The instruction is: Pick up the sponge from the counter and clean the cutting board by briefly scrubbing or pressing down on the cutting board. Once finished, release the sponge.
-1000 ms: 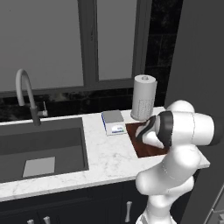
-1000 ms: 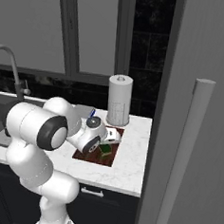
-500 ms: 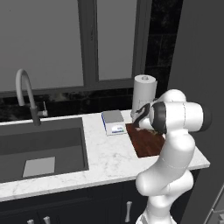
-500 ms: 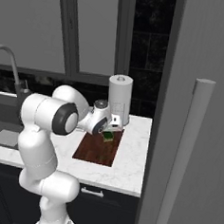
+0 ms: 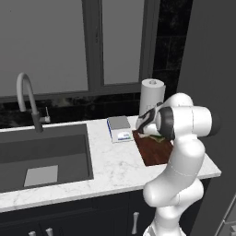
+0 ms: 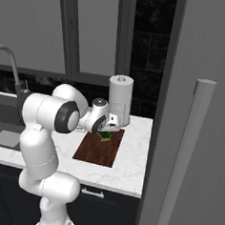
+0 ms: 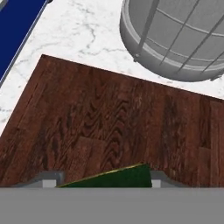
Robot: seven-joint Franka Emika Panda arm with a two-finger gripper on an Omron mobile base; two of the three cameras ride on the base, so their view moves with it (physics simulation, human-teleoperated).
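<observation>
The dark reddish-brown cutting board [image 5: 153, 151] [image 6: 98, 150] [image 7: 113, 118] lies on the white marble counter [image 5: 113, 166] at its right end. My gripper [image 6: 106, 131] [image 5: 152, 131] [image 7: 105, 181] hangs just over the board's far end, shut on the sponge [image 6: 104, 136] [image 7: 118, 178]. The sponge's dark green face shows between the fingertips [image 7: 49, 180] in the hand view. In the left base view my forearm hides most of the sponge. Whether the sponge touches the board I cannot tell.
A paper towel roll [image 5: 152, 94] [image 6: 120, 99] [image 7: 179, 35] stands right behind the board. The grey-and-white scale [image 5: 120, 128] sits to the board's left. Further left are the dark sink basin [image 5: 41, 156] and faucet [image 5: 26, 99]. A tall grey cabinet [image 6: 200, 121] bounds the right.
My arm has swung from the board's near part to its far end by the paper towel roll, carrying the sponge. The forearm has risen.
</observation>
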